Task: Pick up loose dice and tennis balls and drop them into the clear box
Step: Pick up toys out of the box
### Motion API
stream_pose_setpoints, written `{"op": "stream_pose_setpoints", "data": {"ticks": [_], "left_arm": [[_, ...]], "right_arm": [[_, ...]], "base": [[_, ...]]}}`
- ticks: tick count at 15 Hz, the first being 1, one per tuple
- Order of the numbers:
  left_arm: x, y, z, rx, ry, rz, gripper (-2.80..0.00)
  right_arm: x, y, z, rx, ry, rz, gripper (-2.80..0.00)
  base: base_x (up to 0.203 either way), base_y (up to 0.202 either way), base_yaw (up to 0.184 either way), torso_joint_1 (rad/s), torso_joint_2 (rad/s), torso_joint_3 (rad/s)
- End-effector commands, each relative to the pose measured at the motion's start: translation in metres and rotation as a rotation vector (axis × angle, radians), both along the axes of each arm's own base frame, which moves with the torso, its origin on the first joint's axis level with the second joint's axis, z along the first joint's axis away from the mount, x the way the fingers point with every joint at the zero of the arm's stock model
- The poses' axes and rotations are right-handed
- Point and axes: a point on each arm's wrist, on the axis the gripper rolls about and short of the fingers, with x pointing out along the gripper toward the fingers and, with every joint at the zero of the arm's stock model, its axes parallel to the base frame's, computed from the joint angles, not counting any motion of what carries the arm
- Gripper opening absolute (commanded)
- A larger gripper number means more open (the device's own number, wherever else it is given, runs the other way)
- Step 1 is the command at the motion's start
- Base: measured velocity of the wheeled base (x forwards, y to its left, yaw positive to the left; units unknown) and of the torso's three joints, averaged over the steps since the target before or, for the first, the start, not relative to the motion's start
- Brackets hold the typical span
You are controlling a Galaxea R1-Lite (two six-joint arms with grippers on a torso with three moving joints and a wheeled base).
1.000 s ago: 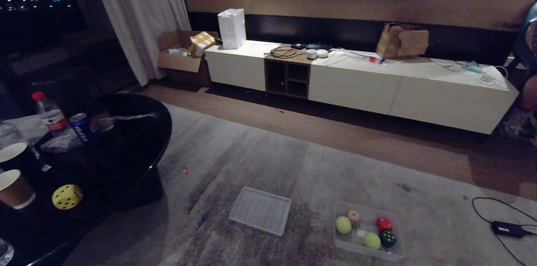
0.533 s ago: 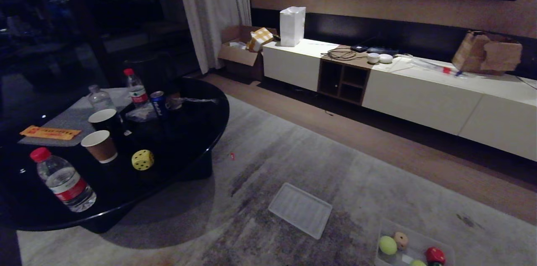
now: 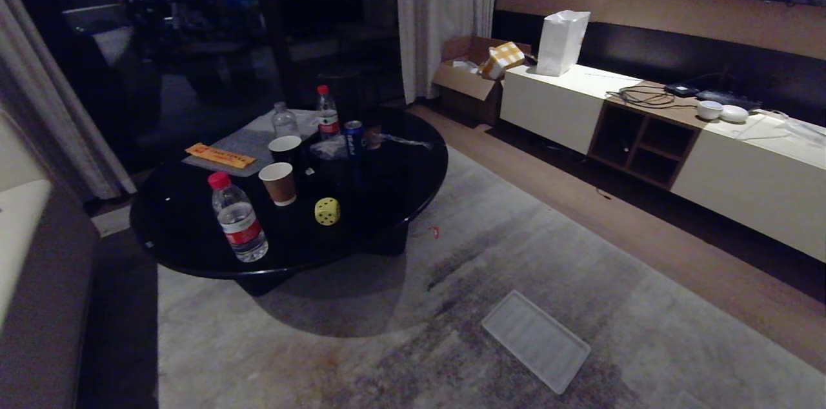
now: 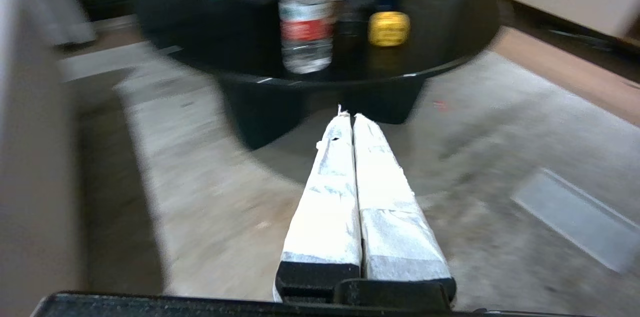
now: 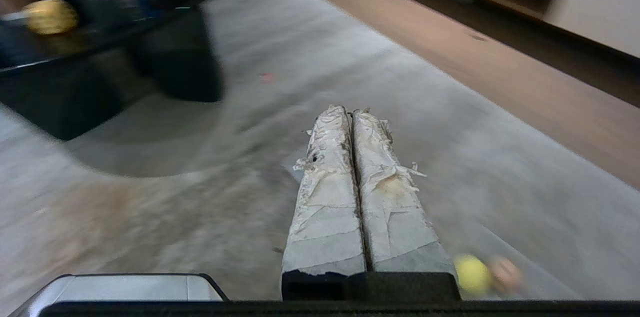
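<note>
A pale yellow die (image 3: 327, 211) with black pips sits on the round black table (image 3: 400, 189), near the table's front edge. The left wrist view shows the same die (image 4: 388, 28) beyond a water bottle (image 4: 306, 32). My left gripper (image 4: 348, 114) is shut and empty, hanging over the carpet short of the table. My right gripper (image 5: 350, 109) is also shut and empty above the carpet. Beside it, a tennis ball (image 5: 471, 274) and a beige die (image 5: 506, 274) lie in the clear box (image 5: 500, 240). Neither gripper shows in the head view.
A flat ribbed clear lid (image 3: 535, 340) lies on the grey carpet. The table also bears bottles (image 3: 237, 219), paper cups (image 3: 278, 182) and a can (image 3: 352, 136). A sofa edge (image 3: 39, 280) is at the left. A long white cabinet (image 3: 710, 157) runs along the right wall.
The whole head view has swung left: the table has gone from the left edge to the middle, and the clear box has slid out at the lower right. Things themselves have not moved.
</note>
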Motion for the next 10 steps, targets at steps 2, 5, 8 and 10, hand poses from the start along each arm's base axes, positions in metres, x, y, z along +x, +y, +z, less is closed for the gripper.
{"op": "stream_pose_setpoints", "data": {"ticks": [2, 5, 8, 10], "left_arm": [[0.0002, 0.0000, -0.0004, -0.001, 0.003, 0.001, -2.80], [0.0002, 0.0000, -0.0004, -0.001, 0.003, 0.001, -2.80], [0.0002, 0.0000, -0.0004, -0.001, 0.003, 0.001, -2.80], [0.0002, 0.0000, -0.0004, -0.001, 0.003, 0.001, -2.80]], "right_arm": [[0.0001, 0.0000, 0.0000, 0.002, 0.002, 0.000, -2.80], [0.0001, 0.0000, 0.0000, 0.002, 0.002, 0.000, -2.80], [0.0001, 0.0000, 0.0000, 0.002, 0.002, 0.000, -2.80], [0.0001, 0.0000, 0.0000, 0.002, 0.002, 0.000, -2.80]], "base": [[0.000, -0.010, 0.168, 0.002, 0.00, 0.002], [0.003, -0.009, 0.162, 0.001, 0.01, 0.002], [-0.001, -0.008, 0.165, 0.001, 0.00, 0.002], [0.000, -0.008, 0.161, 0.001, 0.00, -0.002]]}}
